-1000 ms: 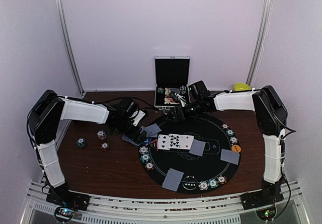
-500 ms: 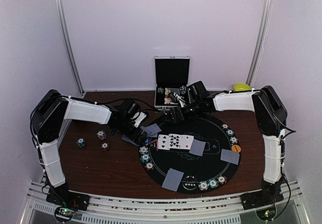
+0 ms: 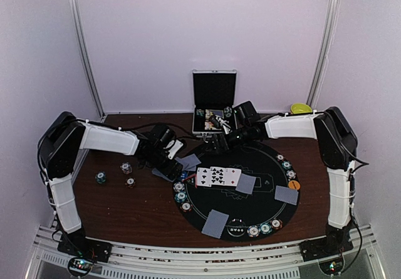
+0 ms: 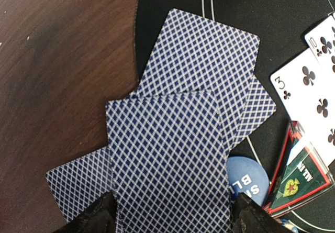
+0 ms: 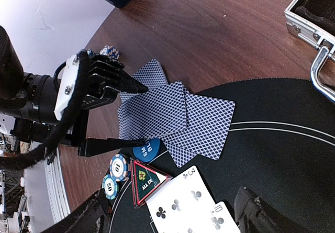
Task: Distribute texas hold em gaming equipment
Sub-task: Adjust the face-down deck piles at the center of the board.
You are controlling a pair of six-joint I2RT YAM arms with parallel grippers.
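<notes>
We've chips [image 3: 286,165] and cards [image 3: 287,195] at most seats; the left fan [image 4: 209,65] looks unfinished. Our left gripper [image 4: 172,220] straddles its top card [image 4: 167,159], grip unclear; right gripper [image 5: 172,209] wide open, empty.

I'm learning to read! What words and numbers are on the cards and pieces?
"ALL IN" on the green triangle token.
"3" on the three of clubs.
"10" on the ten of clubs.
"S" and "BL", rest hidden, on the blue button.
Numbers on the chips: too blurred.
</notes>
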